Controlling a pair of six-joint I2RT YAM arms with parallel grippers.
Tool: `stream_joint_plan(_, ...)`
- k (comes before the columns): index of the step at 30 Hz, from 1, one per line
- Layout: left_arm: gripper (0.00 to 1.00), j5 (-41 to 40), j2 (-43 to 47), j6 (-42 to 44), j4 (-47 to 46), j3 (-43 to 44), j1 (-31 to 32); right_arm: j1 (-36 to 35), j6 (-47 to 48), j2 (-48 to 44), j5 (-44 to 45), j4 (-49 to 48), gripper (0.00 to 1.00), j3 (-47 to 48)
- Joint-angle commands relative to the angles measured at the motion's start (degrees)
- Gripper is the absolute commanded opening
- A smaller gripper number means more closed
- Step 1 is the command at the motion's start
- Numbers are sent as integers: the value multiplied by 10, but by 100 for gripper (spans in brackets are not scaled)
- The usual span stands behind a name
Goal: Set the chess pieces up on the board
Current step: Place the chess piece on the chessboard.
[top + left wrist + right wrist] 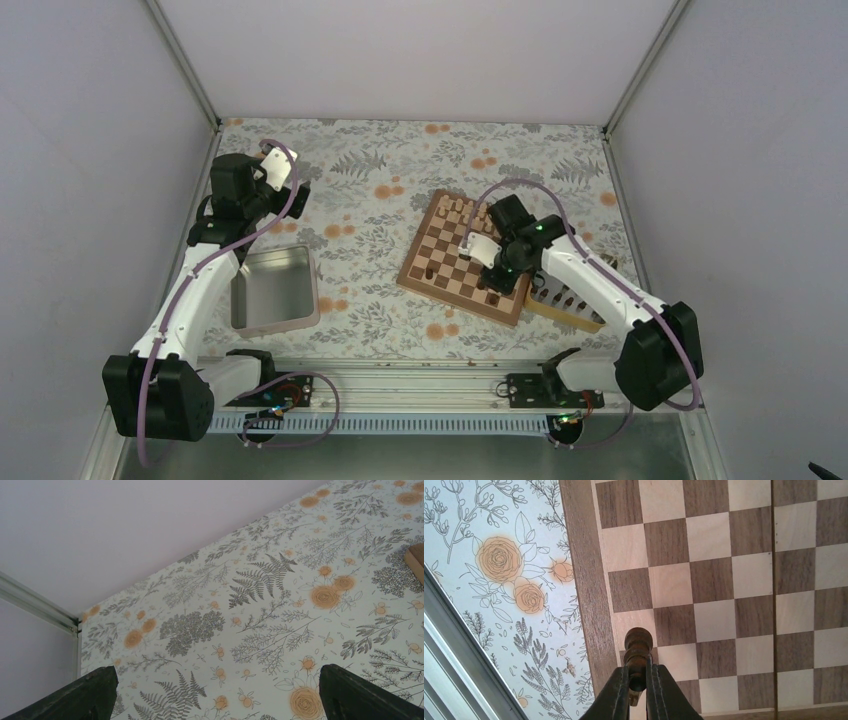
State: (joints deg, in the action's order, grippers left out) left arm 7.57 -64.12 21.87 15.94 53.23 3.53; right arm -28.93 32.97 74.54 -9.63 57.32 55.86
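The chessboard lies right of centre on the flowered cloth; in the right wrist view it fills the right part of the frame. My right gripper is shut on a dark brown chess piece, held above the board's squares near its brown border. From above, the right gripper hovers over the board's near right part. A few dark pieces stand along the board's near edge. Pale pieces stand at its far edge. My left gripper is open and empty over bare cloth, far left of the board.
A grey metal tin sits near the left arm. A light wooden tray with more dark pieces lies by the board's right near corner, partly under the right arm. Walls close the cell on three sides.
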Motion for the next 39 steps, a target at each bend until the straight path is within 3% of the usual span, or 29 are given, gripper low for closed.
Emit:
stream_joint_plan(1,100,1,5,-1,-8,-5,-3,-8,5,4,-16,-23,4,-17)
stream_joint_plan(39,100,6,2,0,-7,-7,-3,-29,-1,47,17,-32,4,-34)
